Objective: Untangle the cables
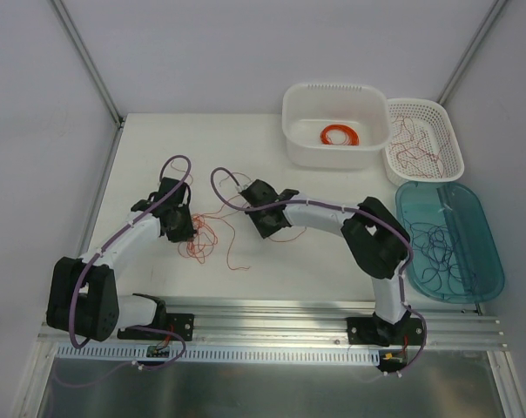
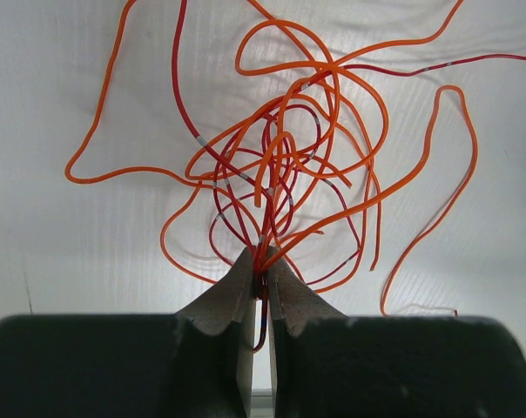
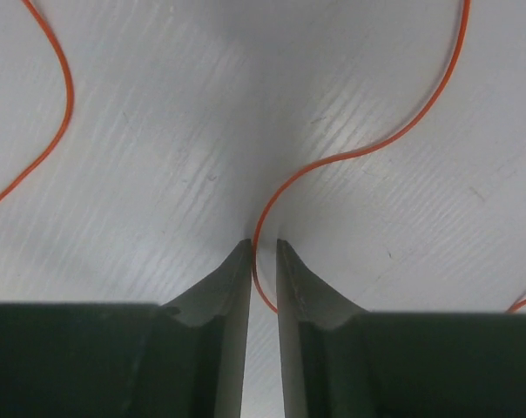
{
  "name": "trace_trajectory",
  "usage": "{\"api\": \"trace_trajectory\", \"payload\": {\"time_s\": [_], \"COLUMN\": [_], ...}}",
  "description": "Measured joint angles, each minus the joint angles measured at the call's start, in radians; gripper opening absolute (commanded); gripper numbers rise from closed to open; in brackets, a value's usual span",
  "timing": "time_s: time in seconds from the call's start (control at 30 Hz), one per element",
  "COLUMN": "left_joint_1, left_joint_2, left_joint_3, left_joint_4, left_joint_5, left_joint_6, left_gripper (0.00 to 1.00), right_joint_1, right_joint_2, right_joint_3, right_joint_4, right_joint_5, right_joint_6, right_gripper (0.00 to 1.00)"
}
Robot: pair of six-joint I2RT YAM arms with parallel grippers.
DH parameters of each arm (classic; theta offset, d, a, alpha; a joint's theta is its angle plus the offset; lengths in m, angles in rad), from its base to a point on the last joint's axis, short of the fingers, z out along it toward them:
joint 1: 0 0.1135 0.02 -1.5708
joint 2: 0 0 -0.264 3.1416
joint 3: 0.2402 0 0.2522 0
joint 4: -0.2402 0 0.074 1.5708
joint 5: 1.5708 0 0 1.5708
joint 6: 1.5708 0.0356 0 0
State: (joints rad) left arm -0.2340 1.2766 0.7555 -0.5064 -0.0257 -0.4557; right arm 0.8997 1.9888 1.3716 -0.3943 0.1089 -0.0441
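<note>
The cables [image 2: 280,157] are a scribbly knot of thin orange and red wires on the white table, in the top view [image 1: 202,239] just right of the left arm's wrist. My left gripper [image 2: 259,261] is shut on a pinch of several strands at the near edge of the knot. My right gripper [image 3: 263,248] stands over the table [image 1: 265,225] to the right of the knot. Its jaws are narrowly open, with one loose orange strand [image 3: 350,157] running down into the gap and lying against the left finger [image 3: 237,279].
At the back right a white tub [image 1: 293,131] holds a neat orange ring coil [image 1: 340,136]. Beside it a white mesh basket [image 1: 455,139] holds red wires. A teal tray [image 1: 489,252] at the right edge holds dark wires. Another orange strand [image 3: 63,78] lies left of the right gripper.
</note>
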Motion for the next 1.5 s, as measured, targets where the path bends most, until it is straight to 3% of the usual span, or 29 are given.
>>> {"api": "trace_trajectory", "payload": {"time_s": [0.07,0.1,0.33,0.57,0.7,0.87,1.13,1.5], "left_joint_1": [0.0,0.0,0.008,0.066,0.084,0.099,0.162,0.311], "left_joint_2": [-0.002,-0.002,-0.002,0.0,0.021,0.079,0.172,0.329], "left_joint_3": [0.0,0.0,0.0,0.047,0.095,0.137,0.222,0.399], "left_joint_4": [0.0,0.0,0.0,-0.015,-0.014,-0.014,-0.016,-0.016], "left_joint_5": [0.0,-0.001,-0.029,-0.081,-0.099,-0.119,-0.163,-0.176], "left_joint_6": [0.0,0.0,-0.002,-0.002,-0.003,-0.005,-0.01,-0.013], "left_gripper": [0.02,0.02,0.0,0.0,0.0,0.0,0.05,0.12], "right_joint_1": [0.004,0.005,-0.027,-0.335,-0.497,-0.617,-0.747,-0.804], "right_joint_2": [0.0,0.0,-0.111,-0.529,-0.72,-0.848,-0.93,-0.915], "right_joint_3": [0.0,-0.001,-0.092,-0.126,-0.03,0.129,0.256,0.361], "right_joint_4": [0.0,0.0,-0.02,-0.09,-0.137,-0.168,-0.2,-0.245], "right_joint_5": [0.022,0.032,0.092,0.088,0.058,-0.034,-0.223,-0.358], "right_joint_6": [-0.008,-0.013,-0.04,-0.039,-0.043,-0.058,-0.064,-0.06], "right_gripper": [0.1,0.01,0.01,0.01,0.01,0.01,0.01,0.01]}}
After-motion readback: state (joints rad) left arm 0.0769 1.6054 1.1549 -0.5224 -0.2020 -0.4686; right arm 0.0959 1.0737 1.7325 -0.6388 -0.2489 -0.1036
